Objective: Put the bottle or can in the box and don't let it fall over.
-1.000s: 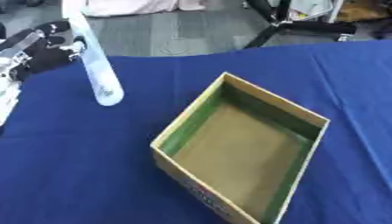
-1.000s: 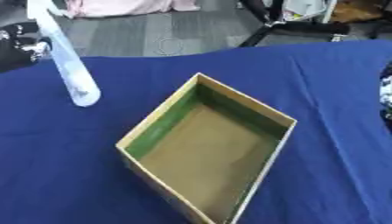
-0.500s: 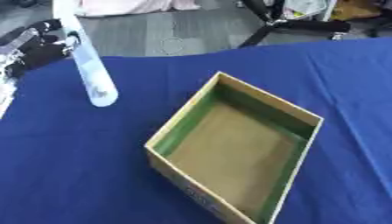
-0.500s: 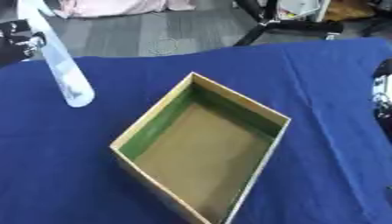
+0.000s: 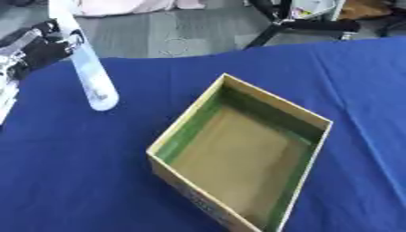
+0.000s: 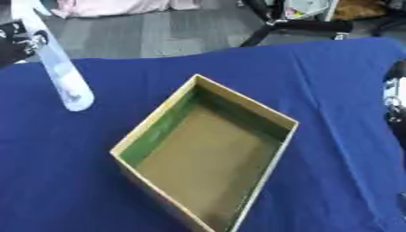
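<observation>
A clear, pale-blue bottle (image 5: 89, 77) stands upright at the upper left. Its rounded lower end rests on the blue cloth, left of the box and apart from it. My left hand (image 5: 36, 47), black with silver parts, is open at the bottle's upper part. An open cardboard box (image 5: 190, 129) with green inner walls and a bare brown floor sits askew in the middle of the table. A dark and silver part of my right hand (image 6: 394, 97) shows only at the right edge of the right eye view.
A blue cloth (image 5: 71, 181) covers the table. Beyond the far edge is a grey floor (image 5: 158, 31) with a black stand's legs (image 5: 301, 22) and some pink fabric (image 5: 127, 5).
The bottle has stayed in place; my left hand has moved slightly. The whole picture has shifted a little; the box has not visibly moved.
</observation>
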